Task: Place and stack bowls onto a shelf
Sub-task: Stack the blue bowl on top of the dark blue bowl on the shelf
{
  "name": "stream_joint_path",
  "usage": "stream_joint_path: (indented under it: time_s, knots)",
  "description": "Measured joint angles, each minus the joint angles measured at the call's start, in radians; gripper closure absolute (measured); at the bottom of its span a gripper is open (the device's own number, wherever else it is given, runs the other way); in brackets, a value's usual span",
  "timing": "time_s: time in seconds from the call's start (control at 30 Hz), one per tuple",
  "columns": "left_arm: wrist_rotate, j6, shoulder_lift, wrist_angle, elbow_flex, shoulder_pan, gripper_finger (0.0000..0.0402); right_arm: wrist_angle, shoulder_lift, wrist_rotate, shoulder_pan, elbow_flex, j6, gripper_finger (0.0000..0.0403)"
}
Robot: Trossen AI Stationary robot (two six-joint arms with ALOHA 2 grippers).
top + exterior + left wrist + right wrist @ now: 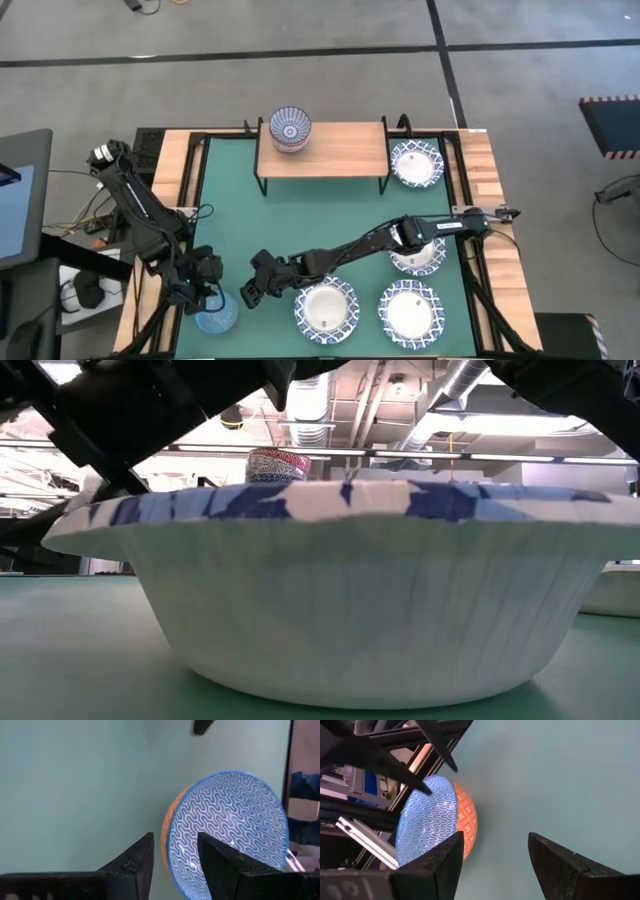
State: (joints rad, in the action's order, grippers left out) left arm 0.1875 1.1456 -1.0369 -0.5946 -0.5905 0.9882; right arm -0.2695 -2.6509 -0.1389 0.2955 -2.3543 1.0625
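1. Left gripper point(175, 857) straddles the blue bowl's point(227, 827) rim, fingers apart, at the mat's near-left corner.
2. Right gripper point(492, 855) hovers beside it, spread.
3. Bowl looks stiff, slick, breakable; pinch the rim.

Place: a robot lab.
Floor point(330, 90): bare grey, with tape lines.
Ceiling: big pipes point(455, 385) up high.
Table point(490, 165): wood, with cables beside it.

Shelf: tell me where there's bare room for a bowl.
The shelf is bare right of the grey-blue patterned bowl, through to its right end. Crowded: the mat's near right, with three white bowls under the right arm.
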Motion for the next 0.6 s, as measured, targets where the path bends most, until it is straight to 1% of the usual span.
stream_joint_path:
  time_s: [0.1, 0.2, 0.27, 0.33, 0.4, 0.43, 0.6]
  knots:
    - [-0.005, -0.001, -0.031, 0.033, 0.016, 0.000, 0.0270, -0.030, 0.023, 0.004, 0.002, -0.002, -0.018, 0.0155]
    - [-0.008, 0.000, -0.068, 0.032, 0.019, -0.001, 0.0286, -0.133, 0.076, 0.000, 0.005, 0.000, -0.062, 0.0155]
    - [-0.008, -0.001, -0.092, 0.032, 0.019, -0.001, 0.0309, -0.184, 0.115, -0.023, 0.006, -0.001, -0.094, 0.0155]
    - [-0.009, -0.001, -0.110, 0.035, 0.019, -0.001, 0.0342, -0.299, 0.180, -0.060, 0.007, 0.000, -0.132, 0.0155]
    - [-0.008, -0.001, -0.127, 0.038, 0.019, -0.001, 0.0381, -0.354, 0.232, -0.092, 0.006, -0.003, -0.164, 0.0155]
    - [-0.005, 0.000, -0.130, 0.035, 0.019, -0.001, 0.0390, -0.404, 0.271, -0.109, 0.006, -0.003, -0.180, 0.0155]
    - [-0.004, -0.007, -0.129, 0.033, 0.017, -0.042, 0.0397, -0.588, 0.427, -0.184, 0.006, -0.001, -0.245, 0.0155]
